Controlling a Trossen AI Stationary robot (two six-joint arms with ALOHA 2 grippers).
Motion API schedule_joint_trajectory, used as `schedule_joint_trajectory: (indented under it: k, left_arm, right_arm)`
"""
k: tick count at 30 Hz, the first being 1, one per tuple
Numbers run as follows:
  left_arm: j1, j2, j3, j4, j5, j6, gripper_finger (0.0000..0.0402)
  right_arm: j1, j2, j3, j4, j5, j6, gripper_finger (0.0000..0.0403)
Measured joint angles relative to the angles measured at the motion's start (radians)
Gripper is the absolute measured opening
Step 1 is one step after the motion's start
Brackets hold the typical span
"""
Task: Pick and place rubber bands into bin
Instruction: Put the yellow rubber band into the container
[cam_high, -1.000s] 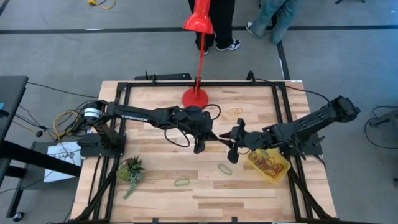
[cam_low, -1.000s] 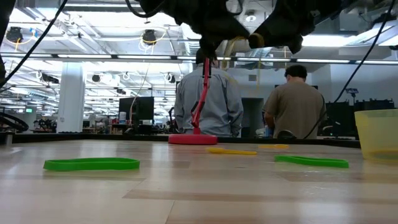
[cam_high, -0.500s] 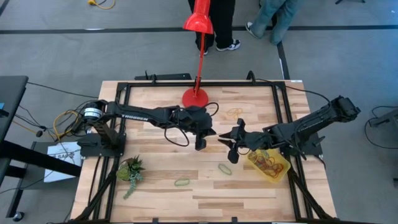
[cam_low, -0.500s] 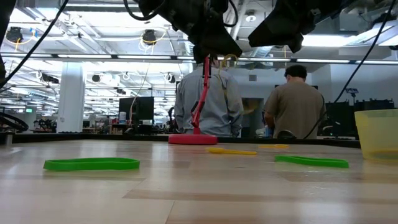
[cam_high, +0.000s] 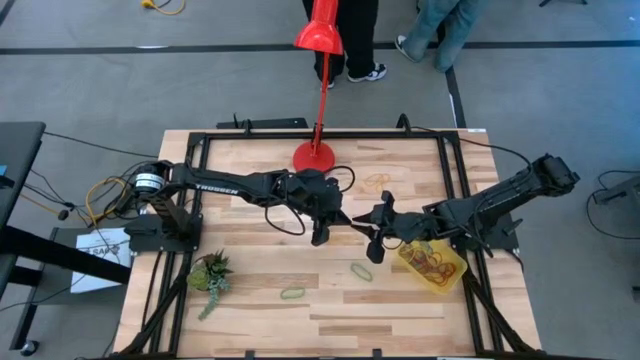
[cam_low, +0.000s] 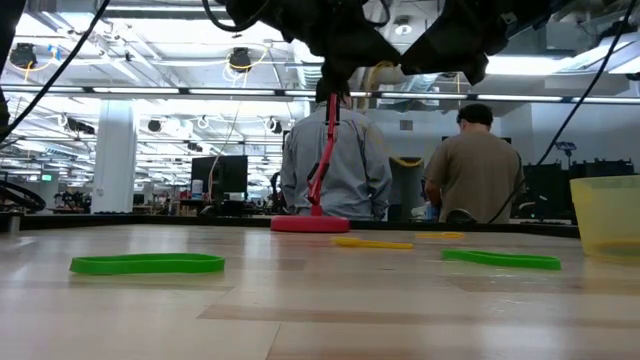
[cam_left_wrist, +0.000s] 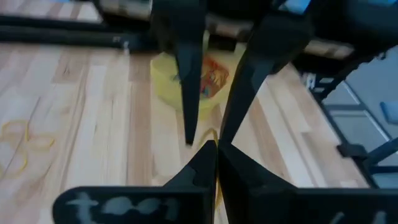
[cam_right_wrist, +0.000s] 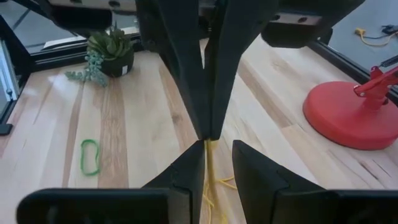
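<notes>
Two dark arms reach over the bench (cam_high: 250, 300), one from each side. Two green rubber bands (cam_high: 292, 293) lie loose on the wood, plus a small yellow tangle (cam_high: 378, 181) I can't count. One yellow bin (cam_high: 452, 277), one red lamp (cam_high: 316, 157), one potted plant (cam_high: 210, 272). Two people (cam_low: 333, 170) stand beyond.

Even, bright light falls from overhead. In the high view the arms throw only short, soft shadows on the pale surface (cam_high: 250, 310), and nothing glares. The low view looks toward rows of ceiling lights (cam_low: 150, 95), so the arm parts at its top edge read as black silhouettes; the near wood is soft, the green band (cam_low: 147, 264) fairly crisp. The left wrist view is blurred throughout, the bin (cam_left_wrist: 186, 81) smeared. The right wrist view is sharper, its near fingers (cam_right_wrist: 186, 174) soft, and the lamp base (cam_right_wrist: 348, 115) shows a faint sheen.
</notes>
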Motion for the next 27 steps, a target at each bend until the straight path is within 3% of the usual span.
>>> schedule_joint_trajectory:
  k: [11,19,27]
  left_arm:
    - [-0.001,0.0,0.0,0.046,0.032,0.004,0.0]
    - [-0.002,0.0,0.0,0.084,0.052,0.005,0.0]
    - [-0.002,0.0,0.0,0.081,0.038,0.005,0.0]
  right_arm:
    - [-0.002,0.0,0.0,0.0,0.002,-0.002,0.0074]
    - [-0.002,0.001,0.0,-0.009,0.002,-0.027,0.0008]
    - [-0.002,0.001,0.0,-0.009,0.002,-0.027,0.0003]
